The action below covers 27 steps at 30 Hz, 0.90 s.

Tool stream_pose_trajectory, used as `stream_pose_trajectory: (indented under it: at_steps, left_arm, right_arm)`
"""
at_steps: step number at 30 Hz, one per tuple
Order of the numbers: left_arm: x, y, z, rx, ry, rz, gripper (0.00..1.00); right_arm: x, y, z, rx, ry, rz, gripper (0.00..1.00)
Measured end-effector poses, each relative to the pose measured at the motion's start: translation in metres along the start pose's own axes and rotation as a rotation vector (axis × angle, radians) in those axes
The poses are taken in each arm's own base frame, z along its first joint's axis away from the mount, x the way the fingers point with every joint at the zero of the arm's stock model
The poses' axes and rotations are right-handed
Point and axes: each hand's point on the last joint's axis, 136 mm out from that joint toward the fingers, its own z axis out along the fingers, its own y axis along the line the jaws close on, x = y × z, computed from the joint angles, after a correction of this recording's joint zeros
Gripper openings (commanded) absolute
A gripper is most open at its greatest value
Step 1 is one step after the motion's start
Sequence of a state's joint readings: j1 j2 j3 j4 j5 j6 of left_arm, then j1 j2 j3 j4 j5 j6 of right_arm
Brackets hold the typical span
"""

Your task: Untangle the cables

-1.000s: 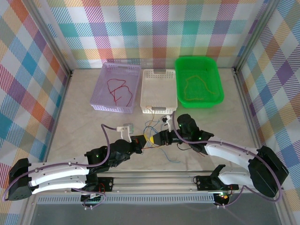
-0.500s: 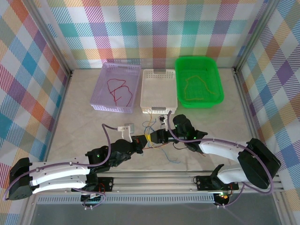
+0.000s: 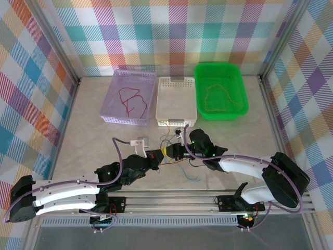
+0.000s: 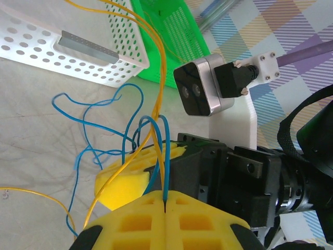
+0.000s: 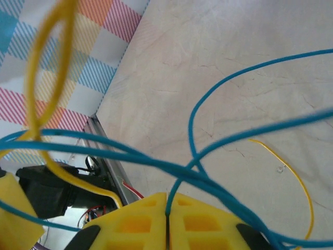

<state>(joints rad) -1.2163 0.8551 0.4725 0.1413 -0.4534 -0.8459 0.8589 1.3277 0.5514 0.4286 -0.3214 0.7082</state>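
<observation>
Pinching a thin blue cable tight, the left end effector has its yellow pads pressed together on it. The right end effector is squeezed on blue cable too, likely so the two can pull the knot apart. Both arms are raised, reaching in to the middle of the worktop, tips almost touching. A yellow-orange cable loops through the tangle there. Farther back, a red cable rests in the purple basket and a yellow cable in the green basket.

Left hand, right hand meet at cables; white basket beyond
</observation>
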Motion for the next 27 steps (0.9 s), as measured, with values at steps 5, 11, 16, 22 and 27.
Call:
stream_pose_trajectory:
  at_steps: [5,11,16,22,27]
  left_arm:
    - [-0.009,-0.004,-0.009,0.021,-0.021,-0.014,0.0]
    - [-0.032,0.003,-0.038,0.021,-0.083,-0.034,0.0]
    - [-0.05,0.024,-0.068,-0.021,-0.144,-0.047,0.0]
    - [-0.065,0.059,-0.103,-0.103,-0.204,-0.049,0.0]
    - [-0.074,0.08,-0.124,-0.175,-0.23,-0.036,0.0]
  right_arm:
    - [-0.004,-0.005,-0.006,0.044,-0.027,-0.008,0.0]
    - [-0.015,0.0,-0.039,0.115,-0.101,-0.059,0.0]
    - [-0.026,-0.013,-0.071,0.201,-0.155,-0.063,0.0]
    - [-0.042,-0.053,-0.118,0.341,-0.229,0.037,0.0]
    - [-0.049,-0.062,-0.15,0.398,-0.272,0.071,0.0]
